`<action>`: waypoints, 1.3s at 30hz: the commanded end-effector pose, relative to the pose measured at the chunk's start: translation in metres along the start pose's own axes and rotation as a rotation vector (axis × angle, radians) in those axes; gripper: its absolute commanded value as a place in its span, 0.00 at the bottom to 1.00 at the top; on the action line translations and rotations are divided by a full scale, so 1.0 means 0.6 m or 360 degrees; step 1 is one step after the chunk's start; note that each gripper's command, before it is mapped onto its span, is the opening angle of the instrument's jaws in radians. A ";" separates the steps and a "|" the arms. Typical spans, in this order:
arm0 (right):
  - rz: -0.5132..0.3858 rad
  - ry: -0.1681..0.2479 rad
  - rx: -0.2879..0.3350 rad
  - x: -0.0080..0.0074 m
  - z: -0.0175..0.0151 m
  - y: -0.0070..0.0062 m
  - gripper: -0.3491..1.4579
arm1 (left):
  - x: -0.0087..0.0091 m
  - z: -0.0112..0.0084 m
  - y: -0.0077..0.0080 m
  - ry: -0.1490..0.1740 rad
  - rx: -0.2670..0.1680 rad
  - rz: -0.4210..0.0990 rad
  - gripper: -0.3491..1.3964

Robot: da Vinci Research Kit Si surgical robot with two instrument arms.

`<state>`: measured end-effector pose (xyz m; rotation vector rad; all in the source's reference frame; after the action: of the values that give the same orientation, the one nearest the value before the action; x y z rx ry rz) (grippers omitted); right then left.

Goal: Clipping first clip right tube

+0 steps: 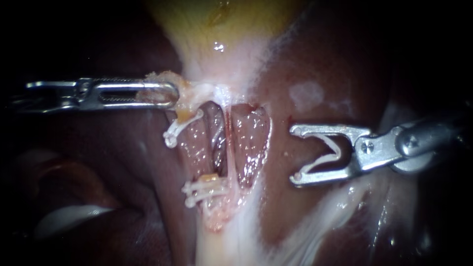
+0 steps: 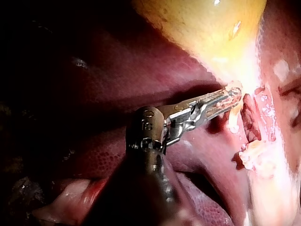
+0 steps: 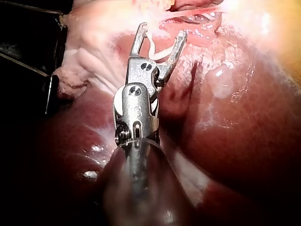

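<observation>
The yellow gallbladder [image 1: 221, 24] narrows down into two tubes. The left tube [image 1: 197, 148] carries three white clips, one high [image 1: 178, 129] and two low [image 1: 204, 189]. The thin right tube [image 1: 228, 143] is bare. My left instrument [image 1: 165, 93] is shut on tissue at the gallbladder's neck, and the left wrist view shows this grip [image 2: 230, 98] too. My right instrument [image 1: 294, 153] stands right of the tubes, apart from them. Its jaws stand wide and hold a white clip [image 1: 329, 150] between them. In the right wrist view the same instrument [image 3: 162, 30] holds this clip [image 3: 157, 52].
Dark red liver [image 1: 345, 64] lies around and behind the tubes, and it [image 3: 235, 141] also lies beside my right instrument. A window of bare liver [image 1: 251, 143] shows right of the right tube. Pale sheets of tissue [image 1: 305, 221] run below my right instrument.
</observation>
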<state>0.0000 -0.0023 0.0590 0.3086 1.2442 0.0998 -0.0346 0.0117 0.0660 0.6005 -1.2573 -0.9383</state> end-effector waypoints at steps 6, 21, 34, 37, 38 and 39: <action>0.0000 -0.0007 -0.0006 -0.0002 0.0015 0.0001 0.46 | 0.0001 -0.0001 -0.0004 -0.0005 -0.0001 0.0000 0.00; 0.0222 -0.0065 -0.0041 -0.0042 0.0102 0.0025 0.45 | 0.0002 -0.0003 -0.0020 -0.0011 -0.0003 0.0000 0.00; 0.0353 -0.0055 -0.0026 -0.0101 0.0181 0.0034 0.45 | 0.0002 -0.0004 -0.0031 -0.0016 -0.0002 -0.0001 0.00; 0.0369 -0.0050 -0.0015 -0.0108 0.0194 0.0037 0.45 | 0.0002 -0.0005 -0.0032 -0.0016 -0.0002 -0.0001 0.00; 0.0378 -0.0048 -0.0013 -0.0109 0.0198 0.0038 0.45 | 0.0002 -0.0005 -0.0032 -0.0016 -0.0002 -0.0001 0.00; 0.0386 -0.0047 -0.0010 -0.0111 0.0203 0.0039 0.45 | 0.0002 -0.0005 -0.0033 -0.0016 -0.0002 -0.0001 0.00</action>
<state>0.0098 -0.0039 0.0694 0.4562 1.1747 0.3049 -0.0348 0.0105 0.0644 0.5959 -1.2653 -0.9440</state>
